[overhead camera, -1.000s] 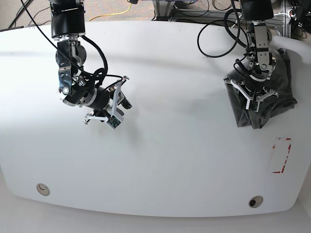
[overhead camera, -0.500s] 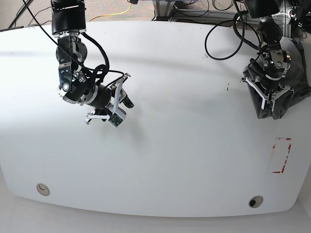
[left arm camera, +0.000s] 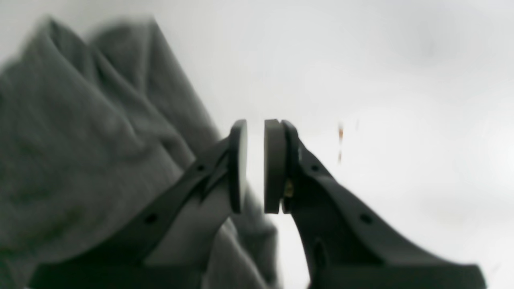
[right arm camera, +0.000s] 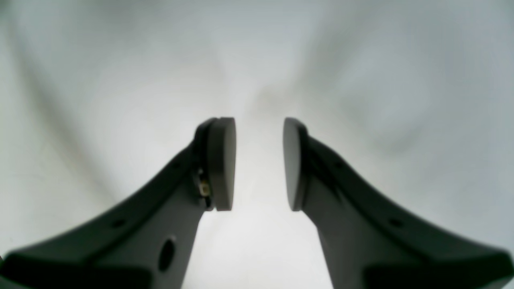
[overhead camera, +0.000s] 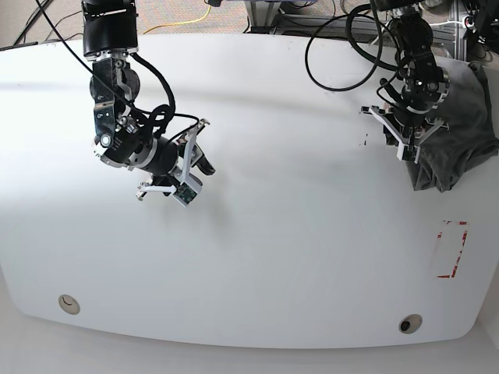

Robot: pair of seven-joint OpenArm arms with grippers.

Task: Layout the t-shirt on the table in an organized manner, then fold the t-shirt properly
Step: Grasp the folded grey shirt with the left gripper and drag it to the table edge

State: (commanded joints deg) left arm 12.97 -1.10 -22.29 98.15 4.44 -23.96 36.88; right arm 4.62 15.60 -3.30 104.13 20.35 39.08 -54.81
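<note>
The t-shirt (overhead camera: 460, 148) lies crumpled in a dark grey heap at the far right edge of the white counter (overhead camera: 296, 257), bunched into folds rather than spread flat, with part of it reaching the counter's right rim; the left gripper (overhead camera: 407, 139) hangs at the heap's left side, on the right of the base view, and its white-framed fingers point down toward the surface just beside the cloth; in the left wrist view that left gripper (left arm camera: 255, 166) has its two round pads (left arm camera: 273, 166) parted by a narrow slit with only bright counter showing between them, so it is slightly open and holds nothing, while the blurred grey cloth (left arm camera: 88, 152) fills the left half of that view and runs behind the left finger; whether the finger touches the cloth I cannot tell; the right gripper (overhead camera: 173, 175) sits well apart from the shirt, on the left of the base view, above bare counter; the right wrist view shows the right gripper (right arm camera: 259, 164) with its pads (right arm camera: 221, 164) clearly spread and nothing between them; a red-tape rectangle (overhead camera: 451, 249) marks the counter near the right edge, below the shirt, and two round grommet holes (overhead camera: 410, 323) sit near the front edge
</note>
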